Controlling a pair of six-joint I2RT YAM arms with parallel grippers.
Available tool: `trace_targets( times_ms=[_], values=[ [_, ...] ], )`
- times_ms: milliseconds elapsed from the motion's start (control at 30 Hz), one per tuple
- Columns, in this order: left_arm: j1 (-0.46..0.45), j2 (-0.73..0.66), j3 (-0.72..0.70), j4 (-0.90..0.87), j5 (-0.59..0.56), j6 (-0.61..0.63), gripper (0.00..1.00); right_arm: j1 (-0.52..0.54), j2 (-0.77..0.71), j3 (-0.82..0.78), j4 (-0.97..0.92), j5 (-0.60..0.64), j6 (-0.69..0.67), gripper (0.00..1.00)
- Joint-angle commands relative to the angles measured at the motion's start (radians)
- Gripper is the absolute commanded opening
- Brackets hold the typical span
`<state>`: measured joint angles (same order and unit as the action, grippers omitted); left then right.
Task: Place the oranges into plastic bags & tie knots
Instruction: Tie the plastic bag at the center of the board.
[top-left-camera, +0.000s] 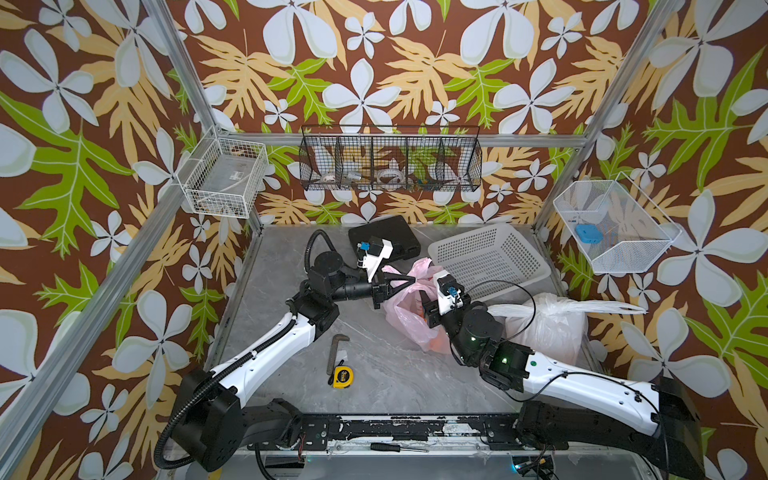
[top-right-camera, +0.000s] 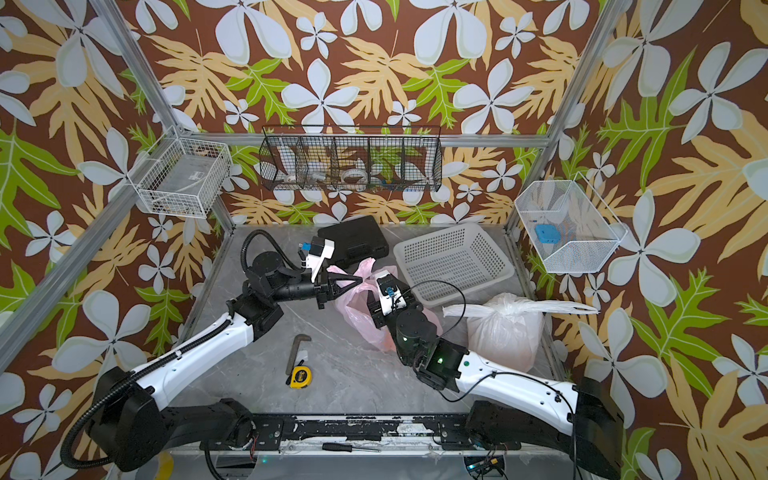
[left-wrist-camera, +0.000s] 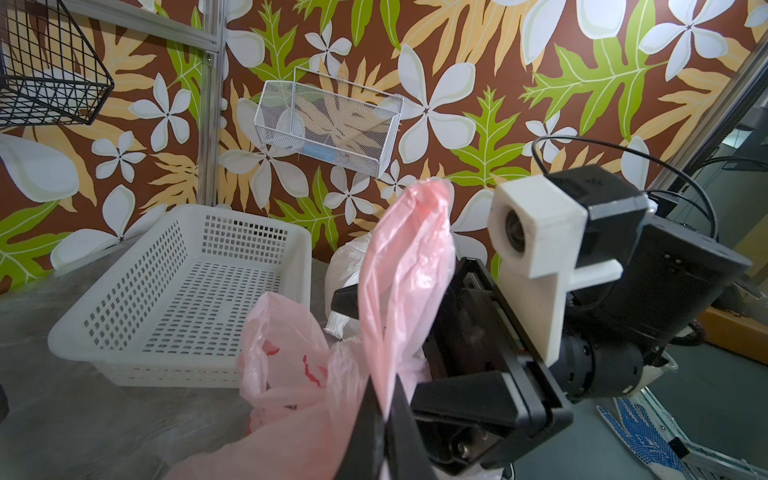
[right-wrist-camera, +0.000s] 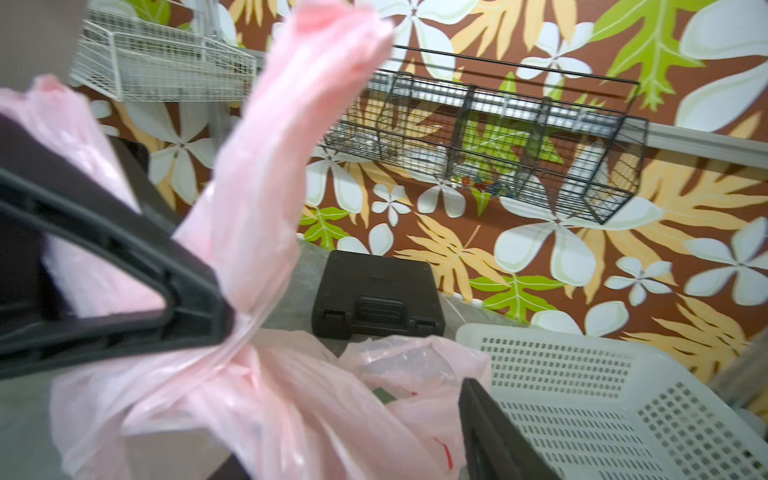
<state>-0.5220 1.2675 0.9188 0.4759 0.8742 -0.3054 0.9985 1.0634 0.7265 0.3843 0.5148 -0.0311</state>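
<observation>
The pink plastic bag (top-left-camera: 405, 316) lies crumpled at mid-table, and an orange (top-left-camera: 439, 343) glows through its near corner. My left gripper (top-left-camera: 409, 279) is shut on one of its handle strips (left-wrist-camera: 405, 253), which stands up loose above the fingers (left-wrist-camera: 365, 432). My right gripper (right-wrist-camera: 361, 449) is open low over the bag's mouth, with pink film between its spread fingers (right-wrist-camera: 490, 436). The white plastic bag (top-left-camera: 544, 328) sits at the right, bunched at the top, its handle strips (top-left-camera: 602, 308) sticking out sideways. I cannot see what it holds.
A white perforated basket (top-left-camera: 490, 257) stands just behind the pink bag, and a black case (top-left-camera: 384, 237) lies at the back. A hex key (top-left-camera: 334, 351) and a yellow tape measure (top-left-camera: 341, 377) lie near the front. Wire baskets (top-left-camera: 390, 160) hang on the walls.
</observation>
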Motion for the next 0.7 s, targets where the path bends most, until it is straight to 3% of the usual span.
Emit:
trace_targets(
  times_ms=[0, 100, 133, 233, 333, 400, 500, 567, 667],
  values=[
    [0.006, -0.008, 0.014, 0.029, 0.032, 0.009, 0.0, -0.058, -0.053, 0.009, -0.139, -0.359, 0.035, 0.68],
    [0.016, -0.004, 0.013, 0.027, 0.043, 0.014, 0.0, -0.134, -0.113, 0.04, -0.269, -0.627, 0.039, 0.72],
    [0.019, -0.003, 0.011, 0.026, 0.052, 0.018, 0.0, -0.151, -0.126, 0.066, -0.334, -0.688, 0.033, 0.81],
    [0.026, 0.002, 0.002, 0.026, 0.069, 0.033, 0.0, -0.181, -0.154, 0.132, -0.475, -0.797, 0.008, 0.81],
    [0.029, -0.003, -0.012, 0.026, 0.087, 0.066, 0.0, -0.24, -0.196, 0.148, -0.483, -0.853, 0.05, 0.75],
    [0.028, -0.003, -0.017, 0.023, 0.108, 0.091, 0.0, -0.317, -0.195, 0.159, -0.462, -0.918, 0.116, 0.67],
    [0.028, -0.008, -0.024, 0.016, 0.142, 0.144, 0.0, -0.422, -0.142, 0.208, -0.489, -1.008, 0.19, 0.29],
    [0.028, -0.017, -0.028, 0.005, 0.154, 0.182, 0.0, -0.457, -0.091, 0.245, -0.53, -1.102, 0.183, 0.13],
    [0.03, -0.017, -0.009, -0.02, 0.212, 0.22, 0.0, -0.467, -0.004, 0.302, -0.605, -1.257, 0.128, 0.07]
  ],
)
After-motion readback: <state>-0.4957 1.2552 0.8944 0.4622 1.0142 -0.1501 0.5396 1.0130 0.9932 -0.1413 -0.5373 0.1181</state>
